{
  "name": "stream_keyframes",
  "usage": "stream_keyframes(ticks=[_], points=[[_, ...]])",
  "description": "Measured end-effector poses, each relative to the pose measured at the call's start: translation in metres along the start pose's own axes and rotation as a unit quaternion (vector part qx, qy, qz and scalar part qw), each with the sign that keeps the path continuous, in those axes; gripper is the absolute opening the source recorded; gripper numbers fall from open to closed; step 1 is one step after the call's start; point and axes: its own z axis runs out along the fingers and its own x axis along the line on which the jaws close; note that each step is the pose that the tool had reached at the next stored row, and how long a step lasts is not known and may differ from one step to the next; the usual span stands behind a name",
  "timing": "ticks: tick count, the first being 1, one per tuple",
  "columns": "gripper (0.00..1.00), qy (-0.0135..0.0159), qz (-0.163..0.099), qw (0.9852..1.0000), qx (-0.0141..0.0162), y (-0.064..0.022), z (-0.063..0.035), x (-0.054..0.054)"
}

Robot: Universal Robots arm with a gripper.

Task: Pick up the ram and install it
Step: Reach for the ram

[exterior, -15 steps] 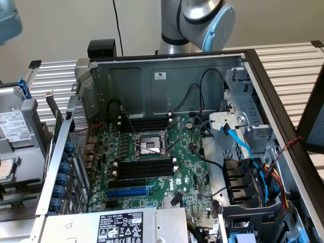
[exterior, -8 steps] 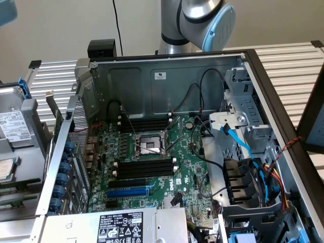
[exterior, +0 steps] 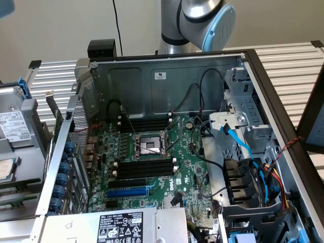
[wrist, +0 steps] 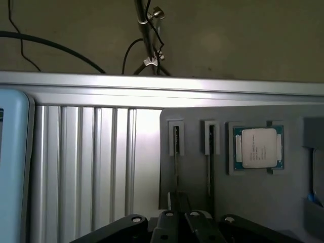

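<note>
In the wrist view the ram (wrist: pixel 175 152) stands on edge in a slot of a grey holder (wrist: pixel 293 192), seen as a thin dark line. My gripper (wrist: pixel 179 203) sits at the stick's near end with its fingers closed together on it. A second stick (wrist: pixel 210 152) stands in the neighbouring slot, apart from the fingers. In the exterior view the open computer case (exterior: pixel 167 81) shows the motherboard with long black memory slots (exterior: pixel 144 168) in front of the processor socket (exterior: pixel 150 146) and more slots (exterior: pixel 144 123) behind it.
A processor chip (wrist: pixel 258 148) lies in the holder beside the sticks. The holder rests on a ribbed aluminium table (wrist: pixel 91 167). In the case are a blue slot (exterior: pixel 126 193), loose cables (exterior: pixel 243 142) and a drive cage (exterior: pixel 248 116). The arm's elbow (exterior: pixel 202 20) rises behind the case.
</note>
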Motion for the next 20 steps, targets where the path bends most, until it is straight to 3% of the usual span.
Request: stream_keyframes(ticks=[5, 13, 20], points=[[0.10, 0.0060, 0.000, 1.0000, 0.0001, 0.0003, -0.0087, 0.000], [0.10, 0.0162, 0.000, 0.9999, 0.0009, 0.0001, -0.0310, 0.000], [0.10, 0.0313, 0.000, 0.9995, 0.0043, -0.0002, -0.0459, -0.002]])
